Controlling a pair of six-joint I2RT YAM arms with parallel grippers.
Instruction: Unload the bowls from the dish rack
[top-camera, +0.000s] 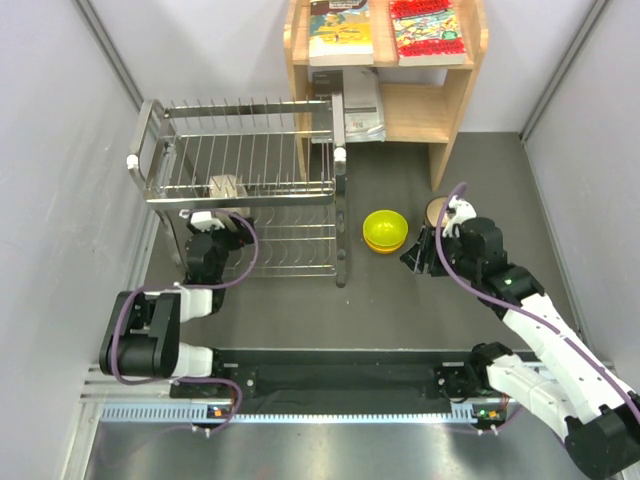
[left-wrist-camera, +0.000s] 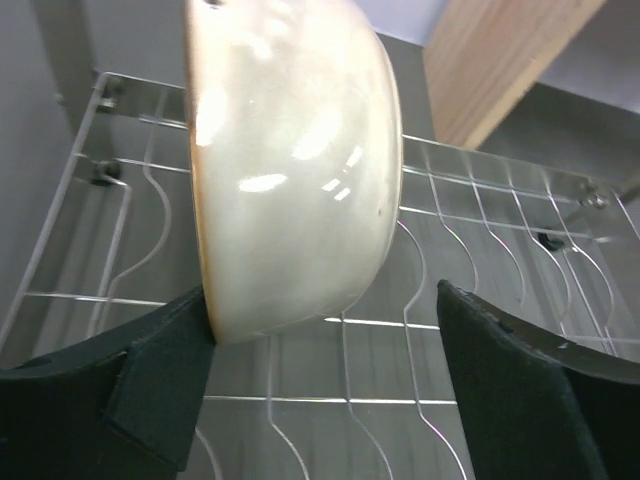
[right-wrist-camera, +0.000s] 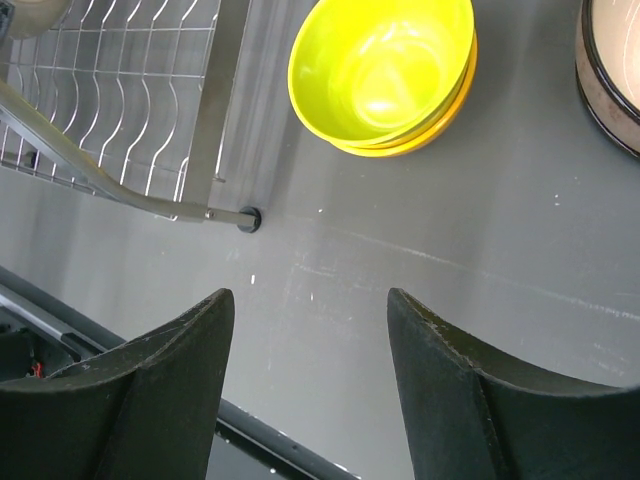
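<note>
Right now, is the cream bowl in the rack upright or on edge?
On edge: the cream bowl stands with its rim vertical in the dish rack.

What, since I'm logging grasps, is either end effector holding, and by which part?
Nothing is held yet. The left end effector straddles the cream bowl, jaws open; the right end effector is open and empty.

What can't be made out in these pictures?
Orange bowl: right wrist view, only its rim shows under the yellow-green bowl.
Pinkish-brown bowl: right wrist view, cut off by the right edge; top view, partly behind the right arm.
Cream bowl: left wrist view, its top cut off by the upper edge.
</note>
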